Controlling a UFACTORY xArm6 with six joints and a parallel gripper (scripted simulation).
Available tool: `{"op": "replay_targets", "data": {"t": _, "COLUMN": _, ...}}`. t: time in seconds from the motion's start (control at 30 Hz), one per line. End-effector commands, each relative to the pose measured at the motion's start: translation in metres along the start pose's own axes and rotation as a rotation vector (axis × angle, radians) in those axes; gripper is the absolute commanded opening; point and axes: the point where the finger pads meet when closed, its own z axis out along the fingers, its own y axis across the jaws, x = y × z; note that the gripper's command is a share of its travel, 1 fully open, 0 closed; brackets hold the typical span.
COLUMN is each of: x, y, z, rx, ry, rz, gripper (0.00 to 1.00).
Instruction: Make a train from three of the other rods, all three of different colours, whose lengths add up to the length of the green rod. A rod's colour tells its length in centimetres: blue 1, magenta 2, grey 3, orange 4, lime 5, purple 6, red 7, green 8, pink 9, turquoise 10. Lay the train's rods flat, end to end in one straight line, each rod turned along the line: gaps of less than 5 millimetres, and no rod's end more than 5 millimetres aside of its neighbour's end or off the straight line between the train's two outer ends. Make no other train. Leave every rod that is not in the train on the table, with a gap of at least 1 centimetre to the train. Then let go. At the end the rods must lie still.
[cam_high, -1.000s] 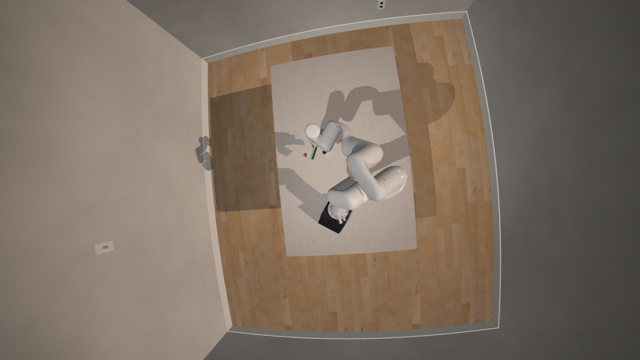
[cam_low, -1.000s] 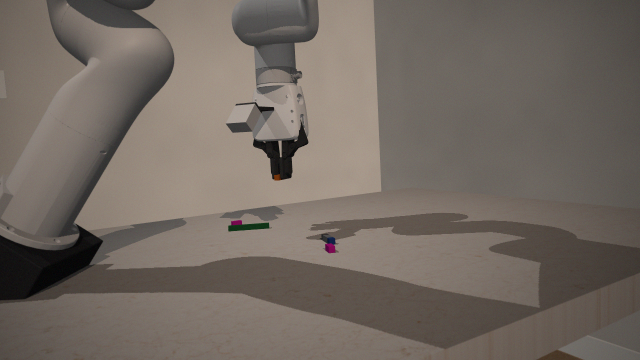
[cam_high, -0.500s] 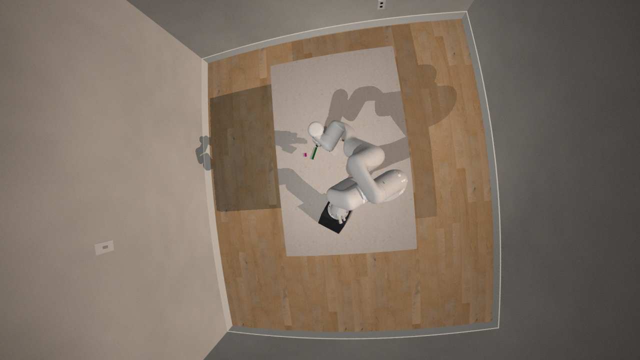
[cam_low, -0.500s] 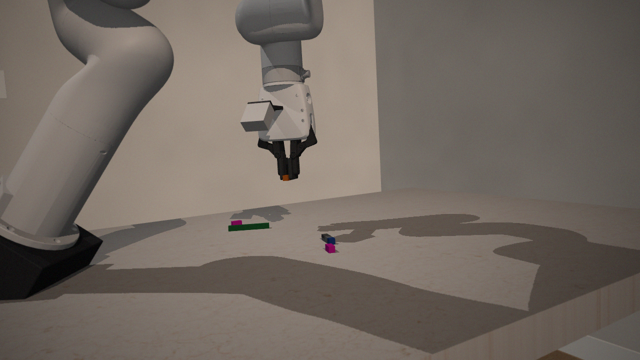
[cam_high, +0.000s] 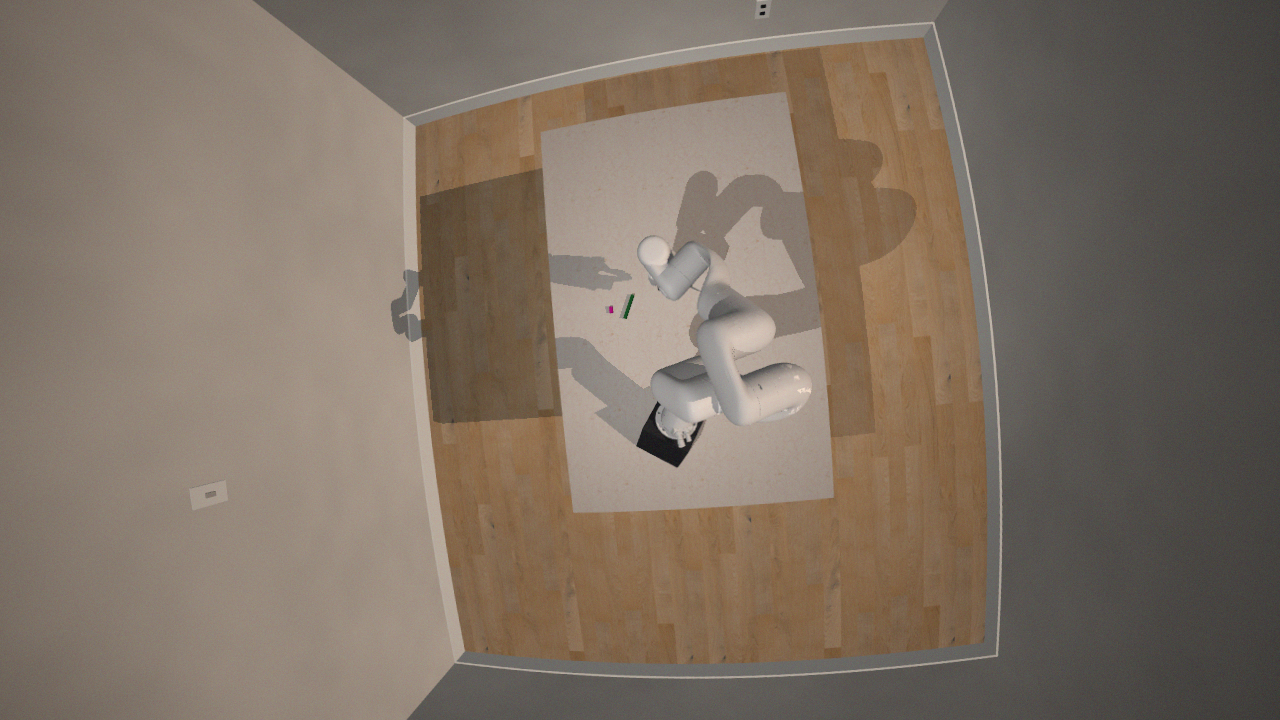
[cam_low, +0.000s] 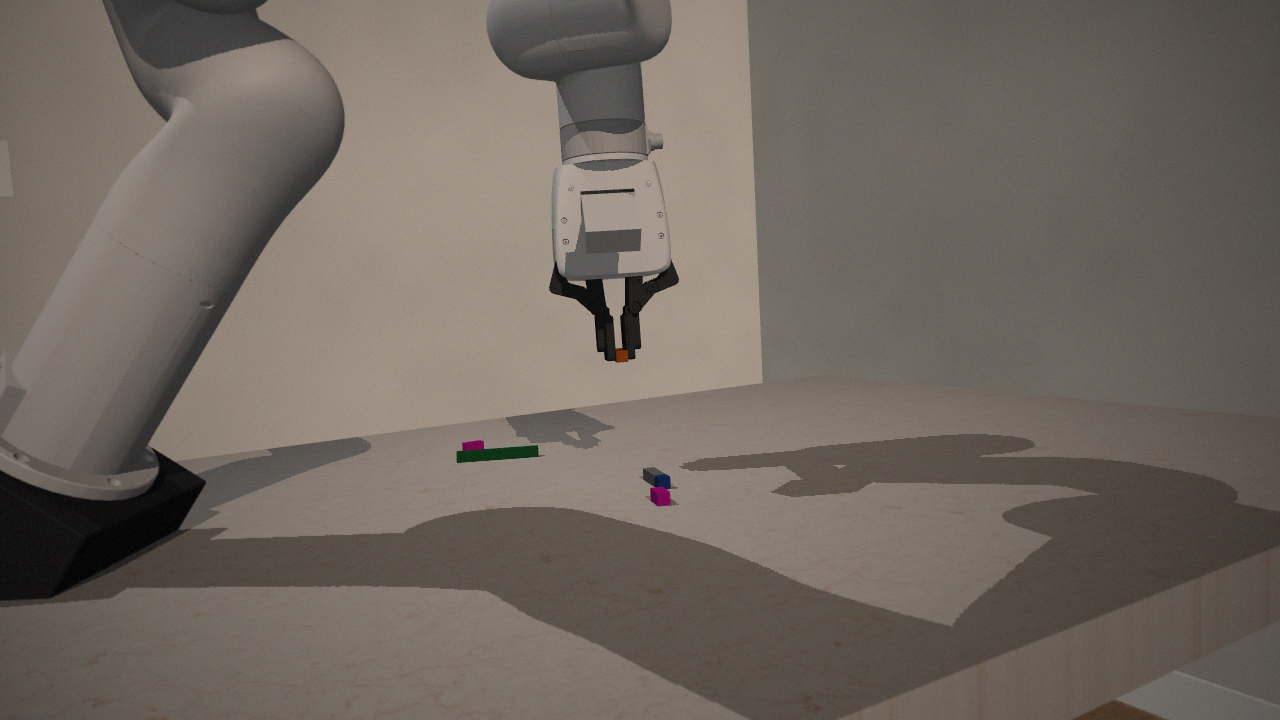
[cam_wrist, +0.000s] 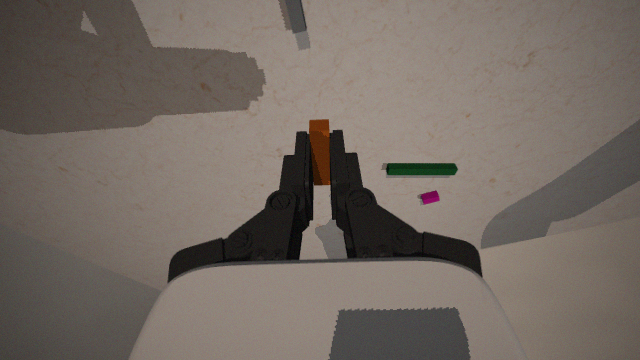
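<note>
My gripper (cam_low: 615, 349) is shut on the orange rod (cam_low: 621, 355) and holds it high above the table. In the wrist view the orange rod (cam_wrist: 319, 150) sits lengthwise between the fingers. The green rod (cam_low: 497, 454) lies flat below and to the left, with a short magenta rod (cam_low: 472, 445) just behind it. Both show in the wrist view, the green rod (cam_wrist: 421, 169) and the magenta rod (cam_wrist: 429, 197), and in the top view (cam_high: 627, 306). A grey rod (cam_low: 651, 472) with a blue rod (cam_low: 663, 480) at its near end and a second magenta rod (cam_low: 660, 496) lie to the right.
The arm's black base (cam_low: 80, 528) stands at the left. The table's front edge (cam_low: 1074, 644) runs at the lower right. The grey rod (cam_wrist: 295, 17) shows at the top of the wrist view. The arm hides the gripper in the top view.
</note>
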Motion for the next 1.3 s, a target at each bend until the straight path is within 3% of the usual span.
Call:
{"op": "replay_targets", "data": {"t": 0.0, "x": 0.013, "y": -0.009, "z": -0.001, "rx": -0.013, "ry": -0.027, "rz": -0.137, "gripper": 0.04}}
{"op": "replay_targets", "data": {"t": 0.87, "x": 0.015, "y": -0.01, "z": 0.008, "rx": -0.014, "ry": -0.027, "rz": -0.156, "gripper": 0.04}}
{"op": "replay_targets", "data": {"t": 1.27, "x": 0.015, "y": -0.01, "z": 0.055, "rx": -0.014, "ry": -0.027, "rz": -0.156, "gripper": 0.04}}
